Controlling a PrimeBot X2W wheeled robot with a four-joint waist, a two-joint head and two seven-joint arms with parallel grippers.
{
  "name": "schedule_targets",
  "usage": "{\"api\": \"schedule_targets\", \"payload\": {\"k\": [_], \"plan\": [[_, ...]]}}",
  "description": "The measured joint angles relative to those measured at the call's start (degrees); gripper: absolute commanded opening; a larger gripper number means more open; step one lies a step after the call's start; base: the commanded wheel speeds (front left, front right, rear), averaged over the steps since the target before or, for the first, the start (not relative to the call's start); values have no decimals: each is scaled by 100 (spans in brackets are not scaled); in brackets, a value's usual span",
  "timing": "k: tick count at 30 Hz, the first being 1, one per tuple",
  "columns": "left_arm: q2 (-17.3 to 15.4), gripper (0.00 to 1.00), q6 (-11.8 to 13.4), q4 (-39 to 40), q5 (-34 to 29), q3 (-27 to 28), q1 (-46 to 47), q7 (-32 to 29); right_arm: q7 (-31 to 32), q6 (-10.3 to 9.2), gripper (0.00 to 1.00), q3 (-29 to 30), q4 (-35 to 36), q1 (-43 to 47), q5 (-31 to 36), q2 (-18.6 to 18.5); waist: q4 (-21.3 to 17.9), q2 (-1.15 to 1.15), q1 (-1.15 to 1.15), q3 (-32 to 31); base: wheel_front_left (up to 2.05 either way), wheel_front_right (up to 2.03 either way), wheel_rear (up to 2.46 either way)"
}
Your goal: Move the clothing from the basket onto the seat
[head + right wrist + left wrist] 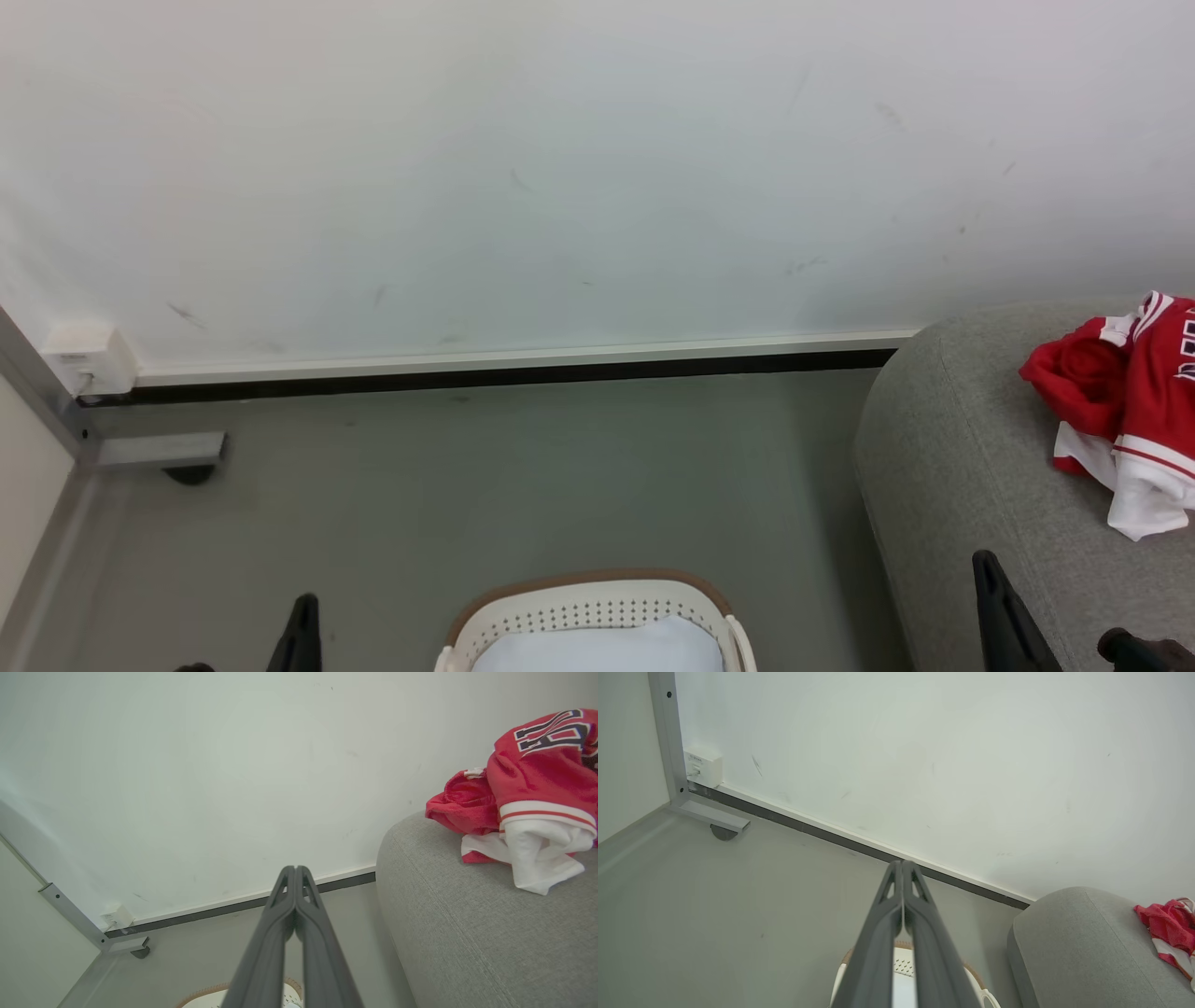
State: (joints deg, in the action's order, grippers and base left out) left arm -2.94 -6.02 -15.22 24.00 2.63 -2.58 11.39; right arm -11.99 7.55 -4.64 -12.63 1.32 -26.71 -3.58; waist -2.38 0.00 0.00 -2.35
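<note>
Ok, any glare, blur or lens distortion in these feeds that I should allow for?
Head view: flat, even light, no glare, the clothing sharp on the seat. Left wrist view: left gripper soft near the lens, skirting looks straight. Right wrist view: right gripper similar, the clothing's lettering and seat weave crisp.

Head looks down, all views share seat (962,467)

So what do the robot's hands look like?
The left gripper and right gripper look alike: each has two long, dark grey fingers, wide at the bottom and thin at the tips, with little triangle-shaped holes near the ends. I see no writing on them.
</note>
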Motion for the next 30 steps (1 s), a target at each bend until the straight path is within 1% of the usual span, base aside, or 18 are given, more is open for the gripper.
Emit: {"api": "schedule_targets", "payload": {"k": [14,30], "plan": [[4,0,-10,38,1330,51,144,-333,312,0,0,160,-20,-125,-1299,-9,29,0,0,31,0,0,0],[7,0,-49,56,2546,114,294,-661,616,0,0,331,-37,-243,-2518,-15,63,0,0,67,0,0,0]]}}
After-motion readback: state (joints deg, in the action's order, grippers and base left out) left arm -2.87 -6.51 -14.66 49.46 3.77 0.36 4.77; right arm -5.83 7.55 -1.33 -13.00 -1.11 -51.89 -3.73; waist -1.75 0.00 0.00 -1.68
